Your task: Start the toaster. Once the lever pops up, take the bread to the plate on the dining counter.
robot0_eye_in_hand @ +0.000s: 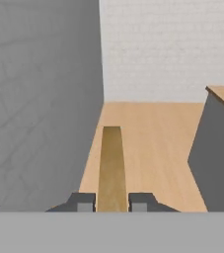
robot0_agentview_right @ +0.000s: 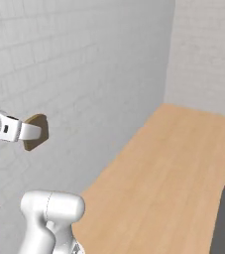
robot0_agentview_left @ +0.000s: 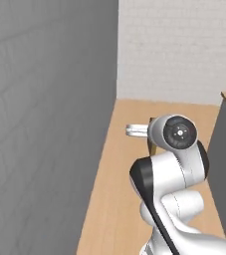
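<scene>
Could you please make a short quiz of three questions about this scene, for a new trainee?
1. True or false: the gripper is shut on the bread.
2. In the hand view, the grey wall is on which side of the bread? A) left B) right C) behind the camera
3. Fill in: in the right base view, the bread is held in front of the ______ wall, above the wooden floor.

Key: 1 true; 2 A; 3 grey.
</scene>
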You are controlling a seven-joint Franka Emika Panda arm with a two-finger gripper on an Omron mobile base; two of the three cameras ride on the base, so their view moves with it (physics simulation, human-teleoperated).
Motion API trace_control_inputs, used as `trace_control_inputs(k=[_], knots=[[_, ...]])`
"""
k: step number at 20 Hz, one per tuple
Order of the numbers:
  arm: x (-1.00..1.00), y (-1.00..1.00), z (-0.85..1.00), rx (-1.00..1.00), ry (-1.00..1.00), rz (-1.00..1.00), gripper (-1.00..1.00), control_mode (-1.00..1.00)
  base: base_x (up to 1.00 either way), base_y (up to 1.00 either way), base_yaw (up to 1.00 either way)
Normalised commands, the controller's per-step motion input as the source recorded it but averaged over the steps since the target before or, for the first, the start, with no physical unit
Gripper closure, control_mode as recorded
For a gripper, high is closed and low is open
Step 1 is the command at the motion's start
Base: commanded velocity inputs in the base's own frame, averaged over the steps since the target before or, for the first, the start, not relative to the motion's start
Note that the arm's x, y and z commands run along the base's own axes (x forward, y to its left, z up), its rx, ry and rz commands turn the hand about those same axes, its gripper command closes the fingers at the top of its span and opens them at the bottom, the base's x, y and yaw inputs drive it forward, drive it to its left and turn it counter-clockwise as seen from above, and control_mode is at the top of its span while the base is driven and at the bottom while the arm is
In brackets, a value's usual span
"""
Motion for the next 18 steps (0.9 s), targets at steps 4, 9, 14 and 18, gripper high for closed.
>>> trace_control_inputs(k=[4, 9, 14, 18], knots=[[0.00, 0.00, 0.00, 0.00, 0.00, 0.00, 1.00, 1.00, 1.00, 0.10, -0.50], [0.00, 0.00, 0.00, 0.00, 0.00, 0.00, 1.00, 1.00, 1.00, 0.00, -0.51], [0.00, 0.00, 0.00, 0.00, 0.00, 0.00, 1.00, 1.00, 1.00, 0.06, -0.46], [0.00, 0.00, 0.00, 0.00, 0.00, 0.00, 1.00, 1.00, 1.00, 0.30, -0.42]])
